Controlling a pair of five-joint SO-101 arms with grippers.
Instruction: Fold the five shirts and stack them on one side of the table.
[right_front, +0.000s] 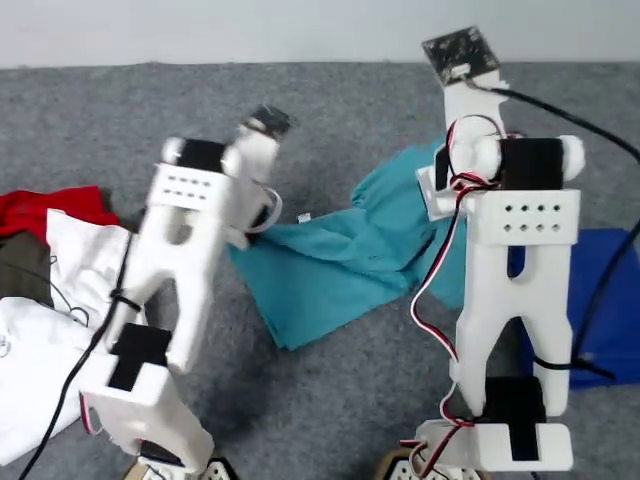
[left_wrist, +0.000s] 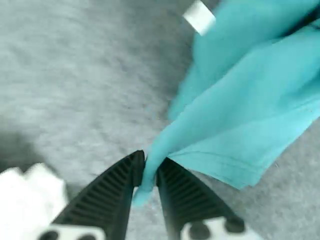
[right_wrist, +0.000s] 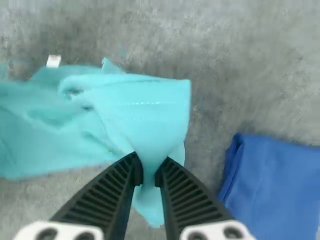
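Observation:
A teal shirt (right_front: 335, 262) lies crumpled on the grey table between the two arms. My left gripper (left_wrist: 149, 170) is shut on one corner of the teal shirt (left_wrist: 250, 115), with cloth pinched between its black fingers (left_wrist: 120, 185). My right gripper (right_wrist: 148, 170) is shut on another edge of the teal shirt (right_wrist: 135, 115). In the high view the left arm (right_front: 190, 240) stands at the shirt's left end and the right arm (right_front: 510, 220) at its right end. A folded blue shirt (right_front: 600, 300) lies at the right.
A pile of unfolded shirts sits at the left edge: a red one (right_front: 45, 208), a dark one (right_front: 22, 262) and white ones (right_front: 50, 340). Black cables (right_front: 590, 130) trail from the arms. The folded blue shirt (right_wrist: 272, 185) lies close to my right gripper. Grey table (right_front: 330, 400) shows in front.

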